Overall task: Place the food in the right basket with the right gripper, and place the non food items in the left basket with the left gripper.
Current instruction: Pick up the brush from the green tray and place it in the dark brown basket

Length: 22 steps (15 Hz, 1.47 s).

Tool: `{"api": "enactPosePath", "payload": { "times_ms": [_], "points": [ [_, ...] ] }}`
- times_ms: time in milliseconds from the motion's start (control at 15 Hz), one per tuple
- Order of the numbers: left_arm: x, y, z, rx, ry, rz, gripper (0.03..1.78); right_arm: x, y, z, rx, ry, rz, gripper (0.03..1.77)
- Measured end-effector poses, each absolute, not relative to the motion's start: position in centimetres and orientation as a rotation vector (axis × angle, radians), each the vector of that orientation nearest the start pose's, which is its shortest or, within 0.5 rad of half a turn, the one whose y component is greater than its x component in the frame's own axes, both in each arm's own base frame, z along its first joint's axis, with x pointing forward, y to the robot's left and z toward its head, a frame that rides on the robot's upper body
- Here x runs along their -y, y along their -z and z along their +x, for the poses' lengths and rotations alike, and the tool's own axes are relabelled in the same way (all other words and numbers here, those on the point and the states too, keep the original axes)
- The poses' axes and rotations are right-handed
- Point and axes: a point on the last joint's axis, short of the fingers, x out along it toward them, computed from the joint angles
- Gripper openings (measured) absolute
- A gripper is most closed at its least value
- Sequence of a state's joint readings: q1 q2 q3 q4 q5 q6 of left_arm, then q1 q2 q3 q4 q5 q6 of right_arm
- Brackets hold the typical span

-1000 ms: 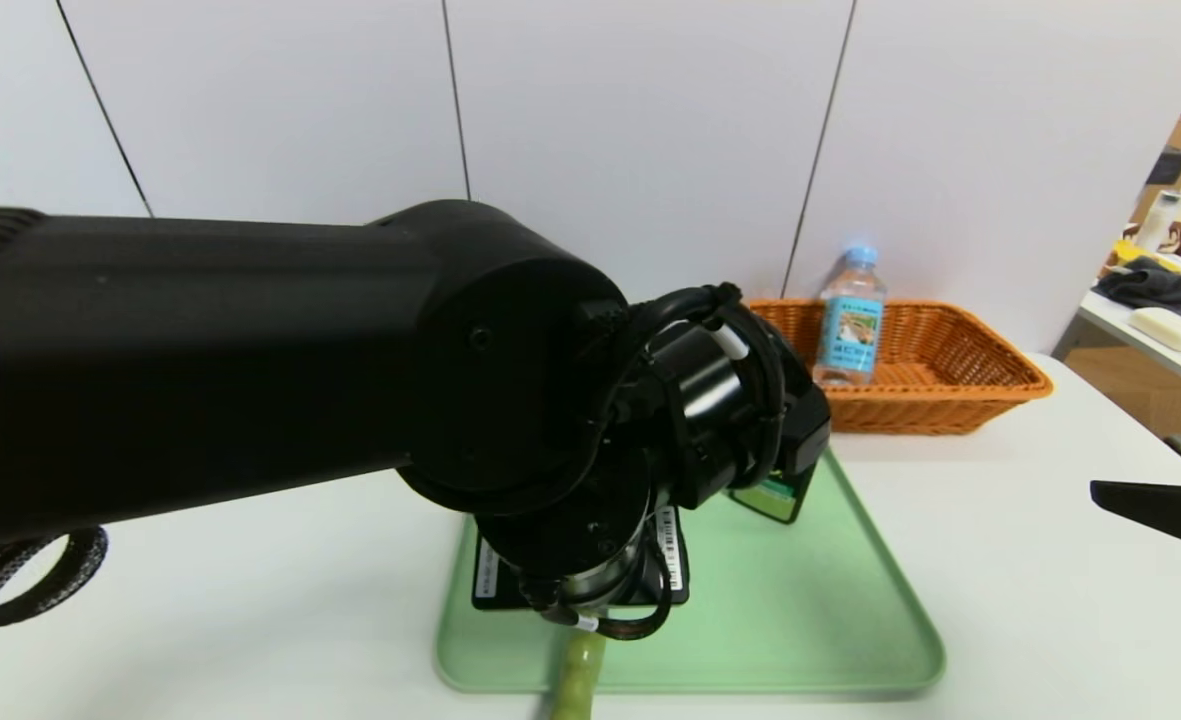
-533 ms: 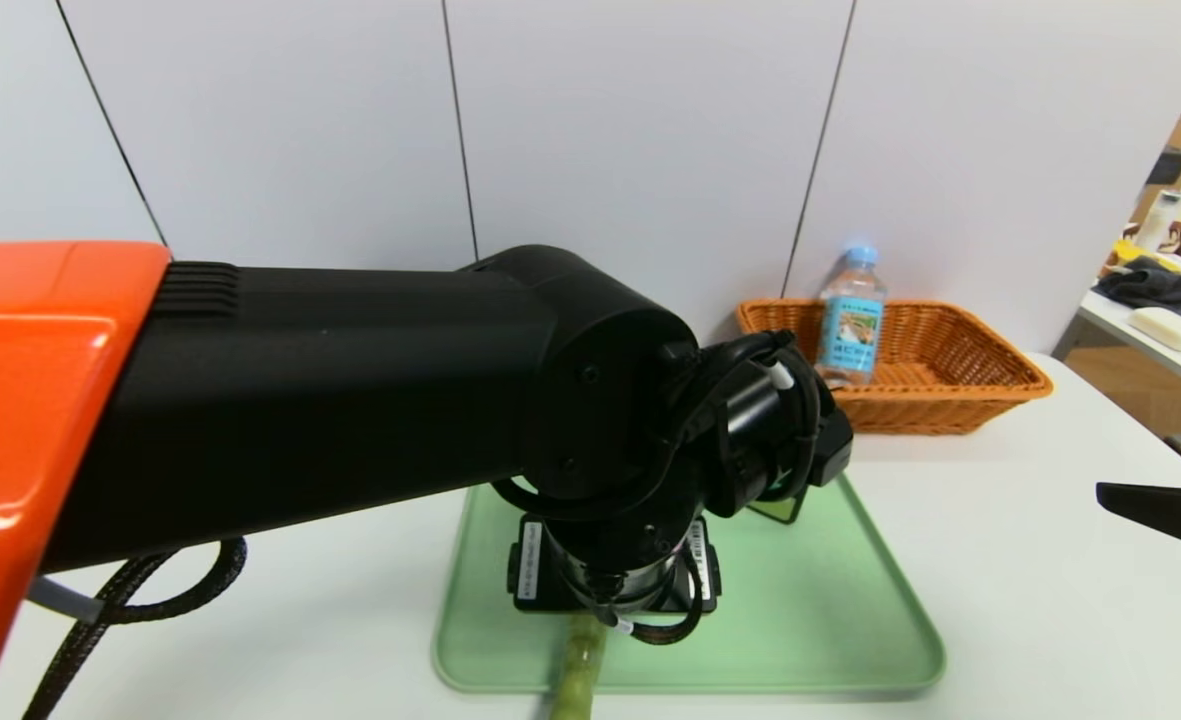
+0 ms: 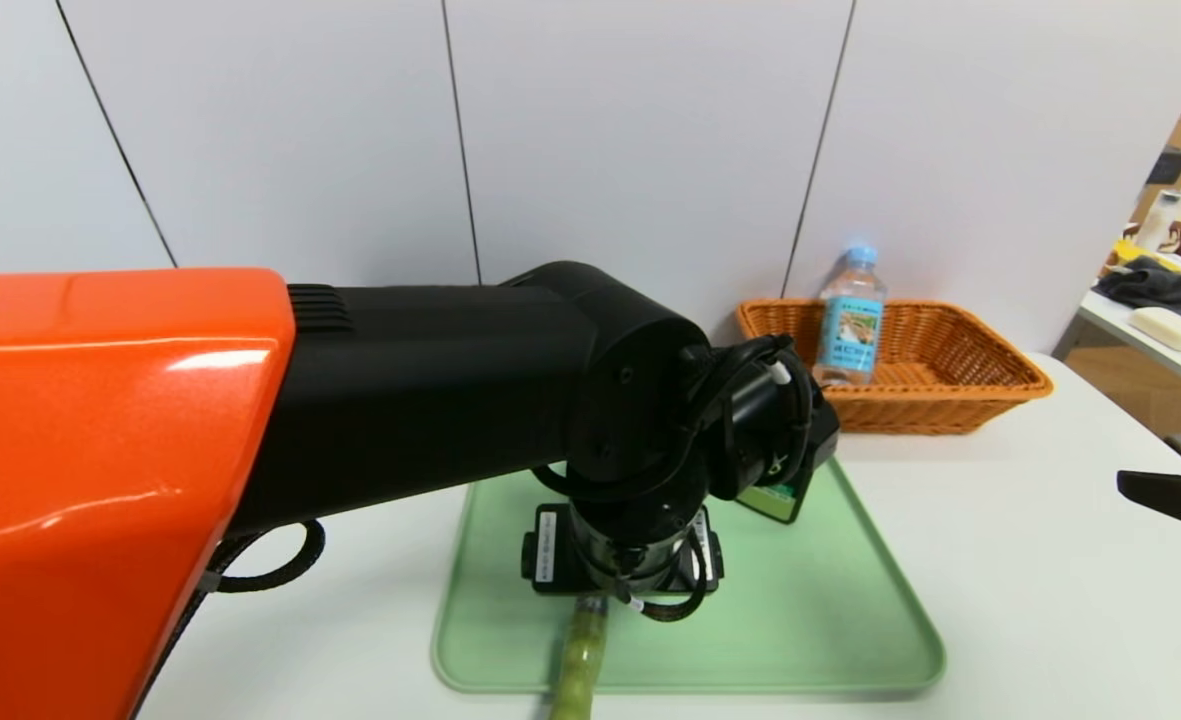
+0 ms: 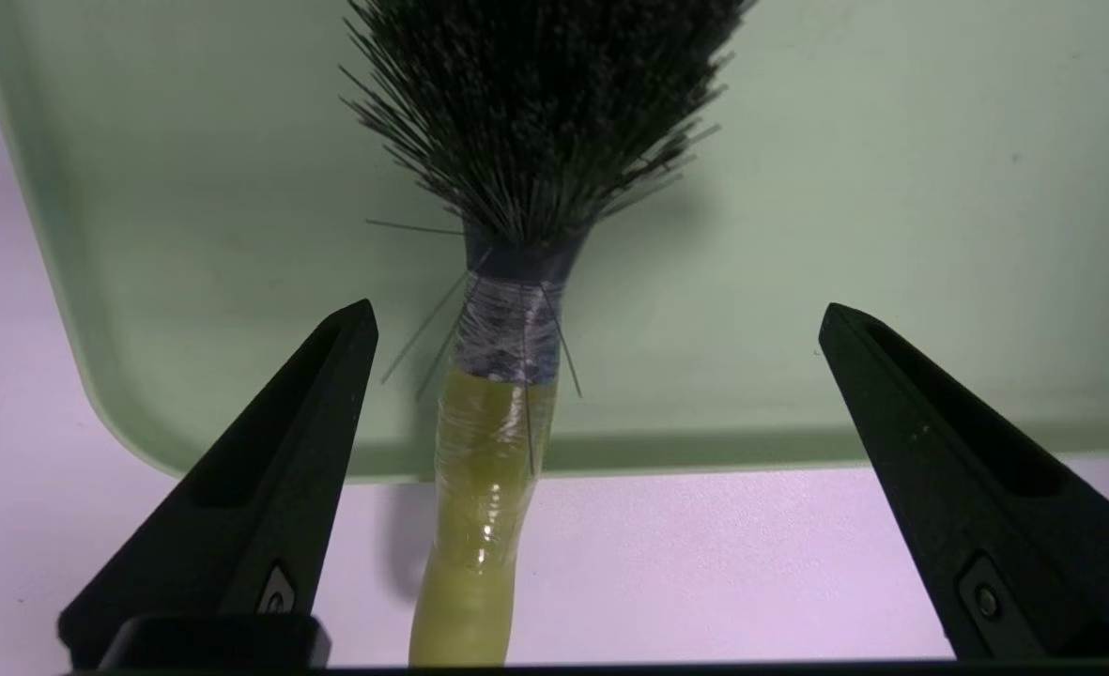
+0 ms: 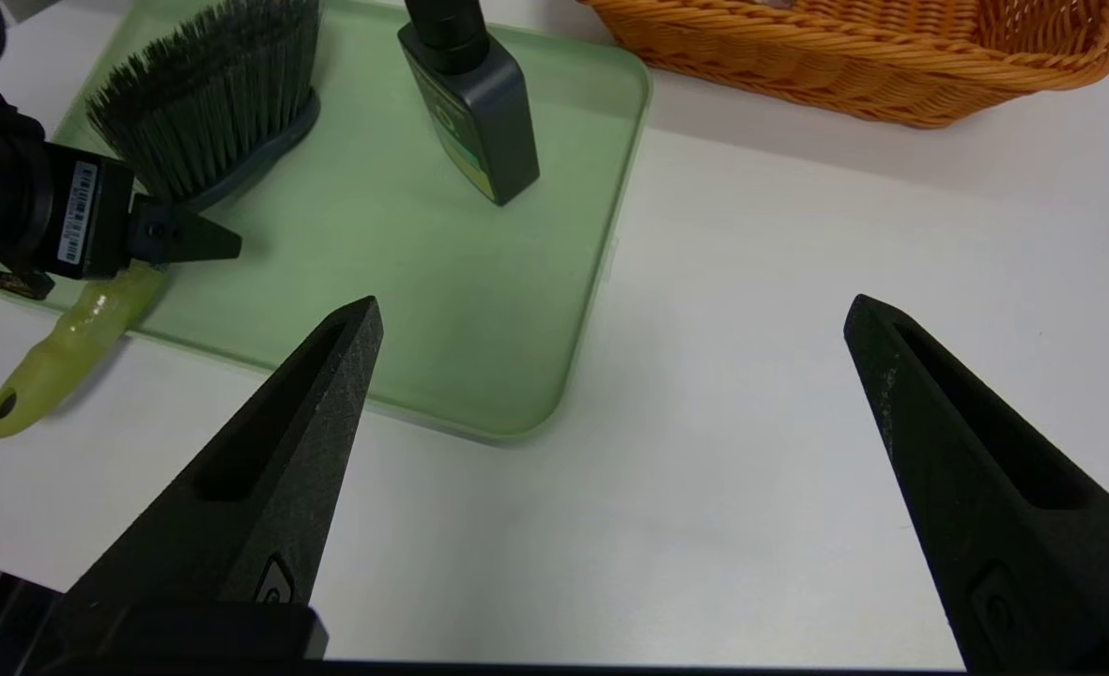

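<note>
The scrub brush (image 4: 535, 113) lies on the green tray (image 3: 800, 620), its olive handle (image 4: 479, 488) sticking out over the tray's near edge. My left gripper (image 4: 596, 314) hangs open just above the handle's neck. The handle sits between the jaws, nearer one finger, and neither finger touches it. The black pump bottle (image 5: 479, 113) stands farther back on the tray. The water bottle (image 3: 852, 315) stands upright in the orange right basket (image 3: 950, 390). My right gripper (image 5: 612, 302) is open and empty over the bare table to the right of the tray. The left basket is hidden.
My thick left arm (image 3: 400, 400) with its orange shell (image 3: 100, 450) fills the left half of the head view and hides the table behind it. A side table with clutter (image 3: 1165, 300) stands beyond the right edge.
My left arm has reached farther forward and right, bringing its orange shell into view. Its wrist now sits lower over the brush handle. The right gripper has barely moved.
</note>
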<state>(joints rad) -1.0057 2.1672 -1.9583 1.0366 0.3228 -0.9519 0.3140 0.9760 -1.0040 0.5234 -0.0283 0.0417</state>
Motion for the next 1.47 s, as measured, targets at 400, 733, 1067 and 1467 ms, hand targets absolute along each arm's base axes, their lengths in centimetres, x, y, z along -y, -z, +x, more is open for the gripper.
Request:
{"api": "enactPosePath", "payload": {
  "times_ms": [400,733,1067,1467],
  "points": [
    [32.4,-17.5,22.3,-1.149,0.054,-0.018,1.69,-2.7,-28.5,8.5,-0.448,-0.29,-0.023,1.7],
    [32.4,-16.4,23.1,-1.18,0.033,-0.014,1.69,-2.7,-28.3,8.4,-0.45,-0.3,-0.017,1.7],
    [32.0,-16.0,24.1,-1.183,0.022,-0.003,1.69,-2.8,-28.1,8.6,-0.463,-0.319,-0.014,1.7],
    [31.6,-16.8,23.8,-1.208,0.09,0.022,1.69,-2.9,-27.9,8.9,-0.476,-0.33,-0.013,1.7]
  ]
}}
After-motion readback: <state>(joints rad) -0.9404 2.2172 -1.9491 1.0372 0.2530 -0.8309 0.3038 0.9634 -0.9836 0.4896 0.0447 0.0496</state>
